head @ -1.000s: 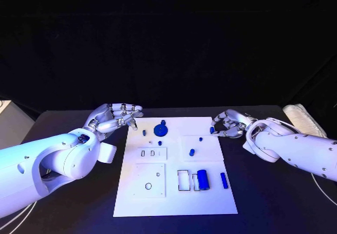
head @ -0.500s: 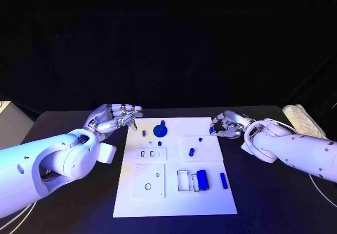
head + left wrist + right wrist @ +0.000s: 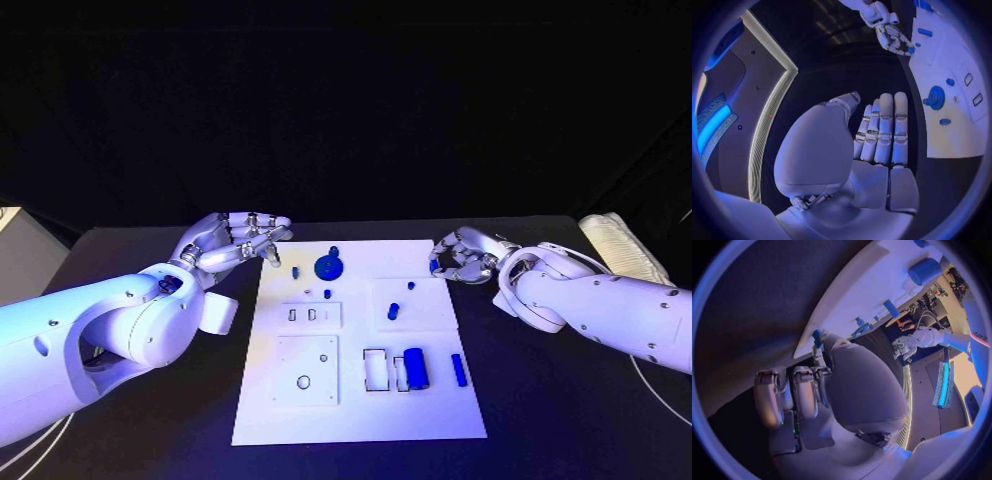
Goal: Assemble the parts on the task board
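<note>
One task board is lying on one black table, with one pale folded bundle sitting out at the table's 3 o'clock edge. Seven blue parts are showing on the board: one disc and four small pieces toward 12 o'clock, plus one cylinder and one slim bar toward 4 o'clock. Two hands are flanking the board's far end, the left hand carrying nothing and the right hand pinching an eighth blue part.
</note>
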